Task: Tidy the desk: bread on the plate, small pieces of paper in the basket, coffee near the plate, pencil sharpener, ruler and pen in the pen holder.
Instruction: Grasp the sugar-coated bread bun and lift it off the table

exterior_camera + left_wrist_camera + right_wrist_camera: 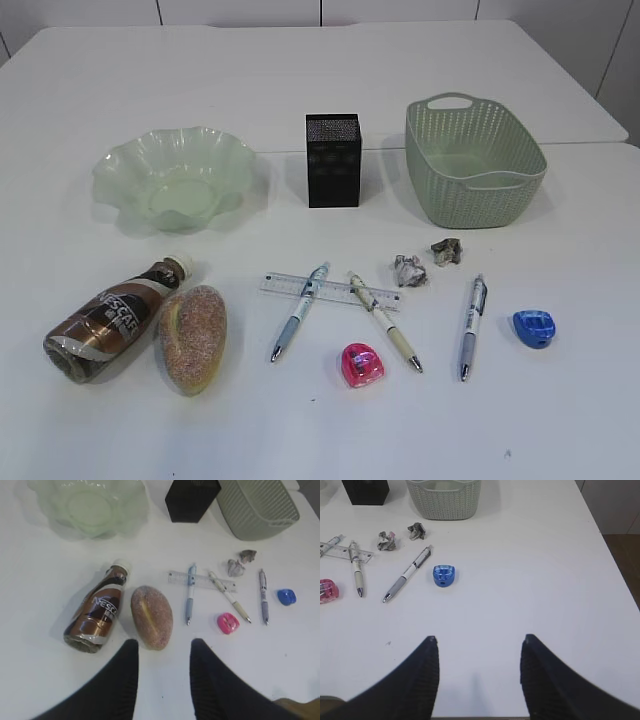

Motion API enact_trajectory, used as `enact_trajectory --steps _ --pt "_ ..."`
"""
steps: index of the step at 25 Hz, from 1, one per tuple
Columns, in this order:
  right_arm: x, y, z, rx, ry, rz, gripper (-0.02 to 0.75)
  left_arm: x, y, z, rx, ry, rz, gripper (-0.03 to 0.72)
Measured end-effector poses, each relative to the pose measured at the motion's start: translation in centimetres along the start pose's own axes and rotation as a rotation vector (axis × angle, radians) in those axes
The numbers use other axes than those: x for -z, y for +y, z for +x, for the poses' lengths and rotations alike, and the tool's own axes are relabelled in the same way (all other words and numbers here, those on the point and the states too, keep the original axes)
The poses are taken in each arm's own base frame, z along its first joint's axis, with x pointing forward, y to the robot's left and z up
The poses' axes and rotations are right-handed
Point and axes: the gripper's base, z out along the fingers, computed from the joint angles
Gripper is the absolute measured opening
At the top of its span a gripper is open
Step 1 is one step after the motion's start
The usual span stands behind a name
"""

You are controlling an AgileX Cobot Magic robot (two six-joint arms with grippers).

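Observation:
On the white desk [300,430] the bread [193,337] lies beside the toppled coffee [115,320] at the front left. The plate [120,160], pen holder [333,160] and basket [480,195] stand in a row behind. The ruler [340,291] lies under two pens [300,310] [385,322]; a third pen [472,325] lies to the right. A pink pencil sharpener [362,365], a blue one [534,328] and two paper bits [409,270] [446,251] lie nearby. My left gripper [164,647] hangs open high above the desk. My right gripper [480,642] is open over bare desk, short of the blue sharpener [443,575].
A seam crosses the desk behind the containers. The desk's right edge [612,565] drops to a brown floor. Neither arm shows in the exterior view.

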Motion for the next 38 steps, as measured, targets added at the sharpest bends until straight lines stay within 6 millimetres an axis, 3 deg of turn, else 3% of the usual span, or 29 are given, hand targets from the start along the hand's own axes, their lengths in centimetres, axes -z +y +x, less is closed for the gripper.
enact_trajectory --steps 7,16,29,38 --pt "0.0 0.0 0.0 0.0 0.0 0.0 0.416 -4.0 -1.9 -1.6 -0.075 0.174 0.068 0.244" --pt "0.0 0.0 0.0 0.0 0.0 0.0 0.416 -9.2 -4.7 -2.2 -0.159 0.344 0.088 0.244" --pt "0.0 0.0 0.0 0.0 0.002 0.0 0.416 -17.0 -4.9 -0.6 -0.093 0.554 -0.063 0.244" --pt "0.0 0.0 0.0 0.0 0.002 0.0 0.416 -20.5 -4.7 0.2 -0.011 0.638 -0.192 0.244"
